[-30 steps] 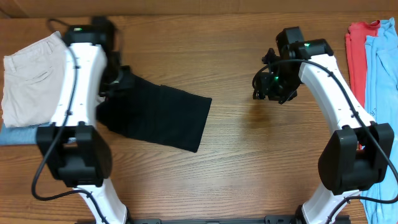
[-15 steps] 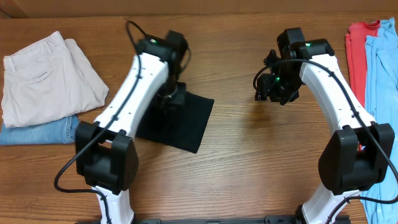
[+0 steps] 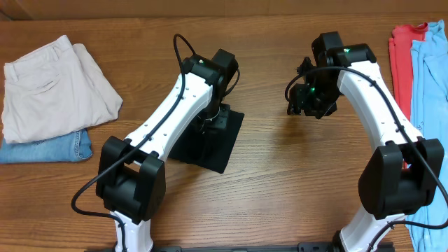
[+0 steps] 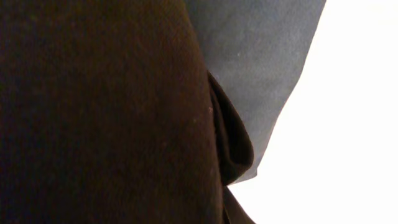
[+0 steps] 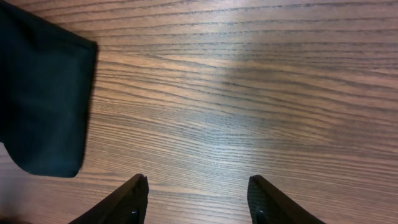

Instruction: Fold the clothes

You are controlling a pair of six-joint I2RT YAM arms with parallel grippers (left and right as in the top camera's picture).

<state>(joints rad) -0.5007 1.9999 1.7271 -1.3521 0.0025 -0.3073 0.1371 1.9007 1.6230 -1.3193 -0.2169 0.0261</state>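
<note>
The plain black soft-fabric shirt, already folded down to a compact dark panel, lies on the brown wood-grain table directly beneath the left claw. The claw comes down over the shirt's far half from the white arm above. From overhead its tips merge with the dark cloth. The left wrist camera shows black fabric close against the lens, with a fold curling at one edge. That claw is nearly closed and holds a layer of the cloth up off the table; the lifted flap would account for the fabric crowding the view.

The right claw hangs over bare wood with its fingers spread and nothing between them. One rounded corner of the shirt lies ahead of it, toward the left claw's side and not touching. It seems to be held clear so that the left arm can work the fold alone.

Well off to the left of the left claw, folded cream-white trousers sit on blue denim jeans, likely a finished stack. Beyond the right claw, at the table's right edge, a red garment and a light-blue garment apparently wait their turn.
</note>
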